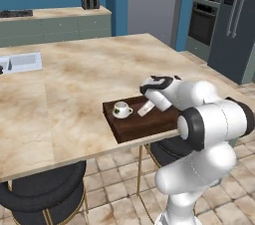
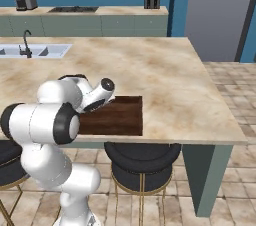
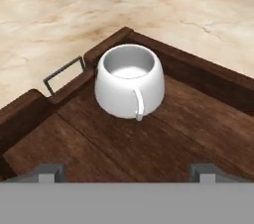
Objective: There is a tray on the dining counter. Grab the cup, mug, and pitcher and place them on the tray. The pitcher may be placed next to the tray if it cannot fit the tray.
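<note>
— Where is the mug (image 3: 129, 81) found?

— It is seen upright in the upper middle of the hand view, standing on the floor of the tray (image 3: 149, 143), close to a corner of the low rim. Its handle is turned toward the bottom of that frame. In the left base view the mug (image 1: 121, 110) is placed a little left of center, at the left end of the tray (image 1: 134, 124).

— And the tray itself?

— It is set on the dining counter (image 1: 74, 84), at the counter's near edge. In the right base view the dark tray (image 2: 120, 115) is found just left of center, partly covered by the arm. A thin wire handle is shown at the tray's rim, left of the mug, in the hand view.

— How is the gripper (image 3: 126, 171) held?

— Its two tips are seen far apart at the lower edge of the hand view, with bare wood between them; nothing is gripped, and the mug is left apart from both. In the left base view the gripper (image 1: 145, 108) is pointed down over the tray, just right of the mug.

— Anything farther out?

— A steel sink (image 2: 35, 50) is set into the counter at the upper left of the right base view, and black stools (image 2: 142, 165) are tucked below the edge.
</note>
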Controlling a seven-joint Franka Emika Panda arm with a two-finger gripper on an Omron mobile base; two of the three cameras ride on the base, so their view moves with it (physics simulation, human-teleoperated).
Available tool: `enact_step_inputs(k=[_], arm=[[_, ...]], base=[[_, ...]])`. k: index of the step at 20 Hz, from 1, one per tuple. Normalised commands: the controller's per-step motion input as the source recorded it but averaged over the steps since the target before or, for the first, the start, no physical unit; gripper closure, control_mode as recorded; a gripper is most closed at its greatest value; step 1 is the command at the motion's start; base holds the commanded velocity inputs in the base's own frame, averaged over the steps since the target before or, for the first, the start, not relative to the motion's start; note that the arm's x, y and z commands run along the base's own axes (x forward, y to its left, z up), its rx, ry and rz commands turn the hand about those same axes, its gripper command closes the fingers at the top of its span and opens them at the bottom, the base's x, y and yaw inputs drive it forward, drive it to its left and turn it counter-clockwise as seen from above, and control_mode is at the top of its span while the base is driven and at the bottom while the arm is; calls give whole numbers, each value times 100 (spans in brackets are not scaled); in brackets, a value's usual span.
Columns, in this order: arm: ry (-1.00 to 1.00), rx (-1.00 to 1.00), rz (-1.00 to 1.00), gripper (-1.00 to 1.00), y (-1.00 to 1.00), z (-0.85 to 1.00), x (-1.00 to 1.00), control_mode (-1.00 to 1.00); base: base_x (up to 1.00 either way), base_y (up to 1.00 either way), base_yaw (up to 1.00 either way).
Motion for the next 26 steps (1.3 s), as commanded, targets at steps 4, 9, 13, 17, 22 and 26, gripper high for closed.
enact_step_inputs(k=[4, 9, 13, 17, 22, 26], arm=[[4, 2, -14, -100, -4, 100, -48, -100], [20, 0, -43, -100, 0, 100, -58, -100], [37, 0, -56, -100, 0, 73, -51, -100], [34, 0, -57, -100, -2, 48, -59, -100], [12, 0, -50, -100, -1, 28, -85, -100], [5, 0, -41, -100, -3, 16, -99, -100]], base=[[0, 0, 0], [0, 0, 0], [0, 0, 0], [0, 0, 0], [0, 0, 0], [0, 0, 0]])
